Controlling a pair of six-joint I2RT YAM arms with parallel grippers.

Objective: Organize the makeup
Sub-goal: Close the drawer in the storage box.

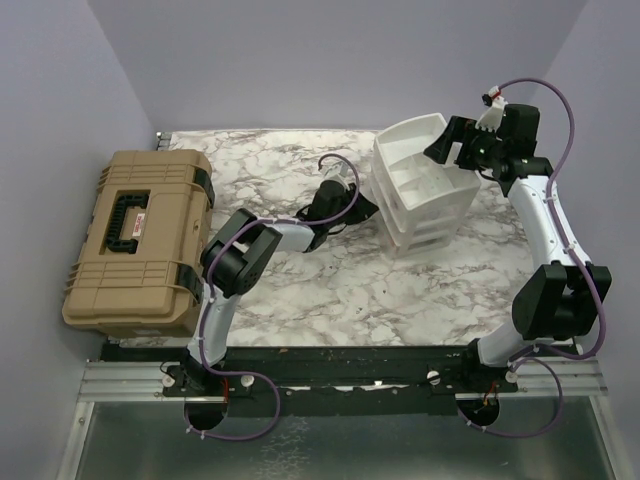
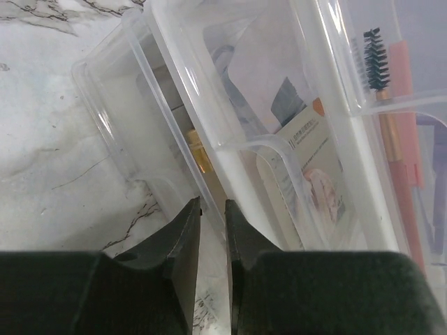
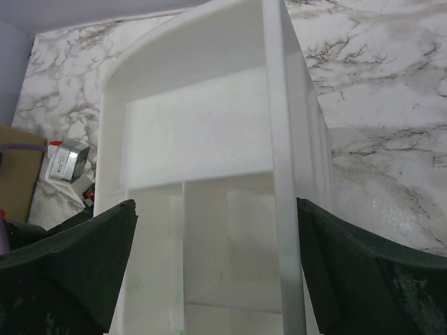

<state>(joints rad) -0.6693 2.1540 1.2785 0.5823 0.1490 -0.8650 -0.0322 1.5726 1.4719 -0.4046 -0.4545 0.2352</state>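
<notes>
The white organizer [image 1: 432,205] stands right of centre, its clear drawers [image 2: 150,125] pulled out toward the left arm. Inside them lies makeup: a small amber bottle [image 2: 198,151], a cream sachet [image 2: 311,171], a black mascara brush [image 2: 375,52] and a pink stick [image 2: 402,146]. My left gripper [image 1: 364,206] [image 2: 213,206] is at the organizer's left side, almost shut on the thin front edge of a clear drawer. My right gripper [image 1: 441,148] [image 3: 216,204] hangs open over the organizer's top tray [image 3: 199,132], one finger on each side of one wall. Whether those fingers touch the tray I cannot tell.
A big tan hard case [image 1: 140,240] lies shut at the table's left edge. Marble tabletop [image 1: 330,280] spreads between the case and the organizer. Purple walls close in the back and both sides.
</notes>
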